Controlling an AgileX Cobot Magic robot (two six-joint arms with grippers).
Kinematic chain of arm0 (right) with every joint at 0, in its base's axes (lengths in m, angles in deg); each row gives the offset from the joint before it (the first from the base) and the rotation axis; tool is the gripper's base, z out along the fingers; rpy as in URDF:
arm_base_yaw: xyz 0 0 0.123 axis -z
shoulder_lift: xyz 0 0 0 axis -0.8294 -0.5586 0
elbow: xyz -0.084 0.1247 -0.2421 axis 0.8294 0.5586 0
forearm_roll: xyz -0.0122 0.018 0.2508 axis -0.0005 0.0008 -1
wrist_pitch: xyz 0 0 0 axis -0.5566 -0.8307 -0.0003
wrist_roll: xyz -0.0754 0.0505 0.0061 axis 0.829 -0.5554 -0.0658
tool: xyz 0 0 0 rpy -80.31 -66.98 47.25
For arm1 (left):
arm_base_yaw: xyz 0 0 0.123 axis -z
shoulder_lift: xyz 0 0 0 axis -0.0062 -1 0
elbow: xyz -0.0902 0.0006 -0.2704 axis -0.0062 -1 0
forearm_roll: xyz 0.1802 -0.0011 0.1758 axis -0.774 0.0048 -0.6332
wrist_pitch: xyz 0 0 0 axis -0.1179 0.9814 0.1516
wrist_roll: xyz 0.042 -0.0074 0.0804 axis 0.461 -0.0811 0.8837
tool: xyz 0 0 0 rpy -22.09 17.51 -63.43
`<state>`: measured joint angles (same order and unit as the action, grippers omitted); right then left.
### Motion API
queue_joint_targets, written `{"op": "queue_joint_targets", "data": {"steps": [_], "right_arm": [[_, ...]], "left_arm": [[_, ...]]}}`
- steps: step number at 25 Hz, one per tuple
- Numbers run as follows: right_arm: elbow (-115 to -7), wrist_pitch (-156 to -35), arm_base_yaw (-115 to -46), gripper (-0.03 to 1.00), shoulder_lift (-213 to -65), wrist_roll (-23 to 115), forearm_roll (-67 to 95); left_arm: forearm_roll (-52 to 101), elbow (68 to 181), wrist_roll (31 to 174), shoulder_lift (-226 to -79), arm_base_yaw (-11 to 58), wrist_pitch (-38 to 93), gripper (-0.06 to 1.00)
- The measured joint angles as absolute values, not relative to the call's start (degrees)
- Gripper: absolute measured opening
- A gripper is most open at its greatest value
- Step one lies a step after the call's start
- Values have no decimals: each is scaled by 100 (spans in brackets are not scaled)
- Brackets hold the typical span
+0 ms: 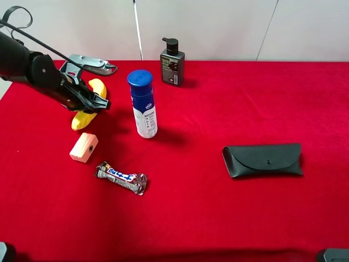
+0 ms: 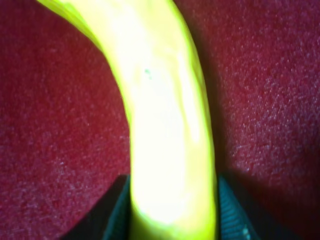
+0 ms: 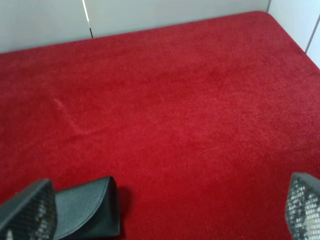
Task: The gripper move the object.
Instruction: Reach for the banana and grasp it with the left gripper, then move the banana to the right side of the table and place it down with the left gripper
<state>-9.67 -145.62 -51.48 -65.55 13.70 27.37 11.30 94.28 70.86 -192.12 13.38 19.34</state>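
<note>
The yellow banana (image 1: pixel 84 119) lies at the left of the red cloth, curving from behind my left gripper (image 1: pixel 91 101) down toward the cream block. The gripper's black jaws sit across the banana's middle. In the left wrist view the banana (image 2: pixel 165 125) fills the frame and passes between the two black fingers (image 2: pixel 116 220), which press against both its sides. I cannot tell whether the banana is off the cloth. My right gripper (image 3: pixel 165 212) is open and empty, high over the cloth, with its fingertips at the two lower corners of the right wrist view.
A blue-capped white bottle (image 1: pixel 143 103) stands just right of the banana. A black pump bottle (image 1: pixel 172 63) stands at the back. A cream block (image 1: pixel 84 147) and a wrapped candy bar (image 1: pixel 121 178) lie in front of the banana. A black case (image 1: pixel 263 159) lies at the right and shows in the right wrist view (image 3: pixel 87 207).
</note>
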Motion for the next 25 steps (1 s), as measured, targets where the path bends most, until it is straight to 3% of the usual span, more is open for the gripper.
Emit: {"op": "queue_joint_targets", "data": {"steps": [14, 25], "right_arm": [[-967, -14562, -5148, 69, -6555, 1370, 2737], [-967, -14562, -5148, 69, -6555, 1370, 2734]], "left_arm": [[1130, 10156, 7086, -19002, 1350, 3692, 36], [930, 11780, 7086, -18783, 1643, 6212, 36]]}}
